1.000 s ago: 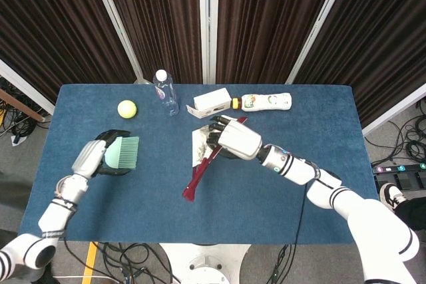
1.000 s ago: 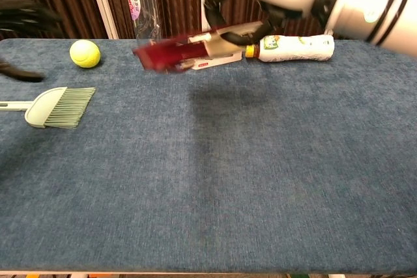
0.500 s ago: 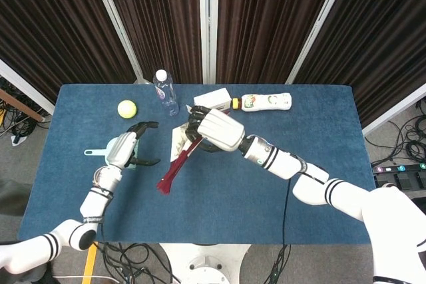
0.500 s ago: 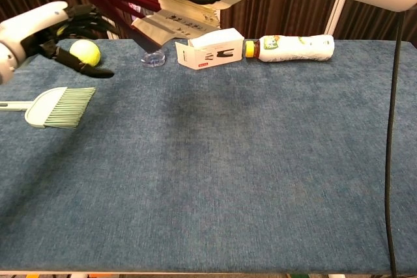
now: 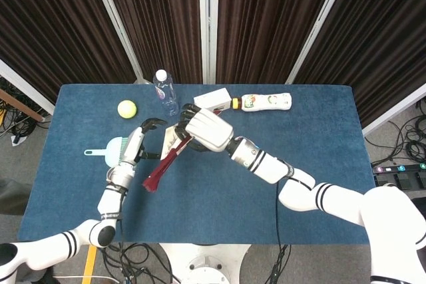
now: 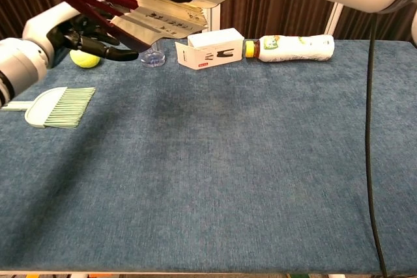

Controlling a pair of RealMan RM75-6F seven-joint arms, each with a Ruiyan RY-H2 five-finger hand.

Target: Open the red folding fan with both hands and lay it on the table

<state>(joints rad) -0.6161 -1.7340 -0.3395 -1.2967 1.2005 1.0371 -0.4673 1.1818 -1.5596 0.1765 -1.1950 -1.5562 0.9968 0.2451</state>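
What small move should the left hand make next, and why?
Probably close on the nearest rib of the red folding fan: the right hand holds it raised and only partly spread, while the left hand is open right beside it.

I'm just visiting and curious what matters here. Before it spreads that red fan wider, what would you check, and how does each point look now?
1. Right robot hand holds the fan: ok.
2. Left robot hand has hold of the fan: not ok, fingers apart beside it.
3. Fan opened: not ok, only partly spread.
4. Fan lifted off the table: ok.
5. Brush and ball out of the way: cannot tell.
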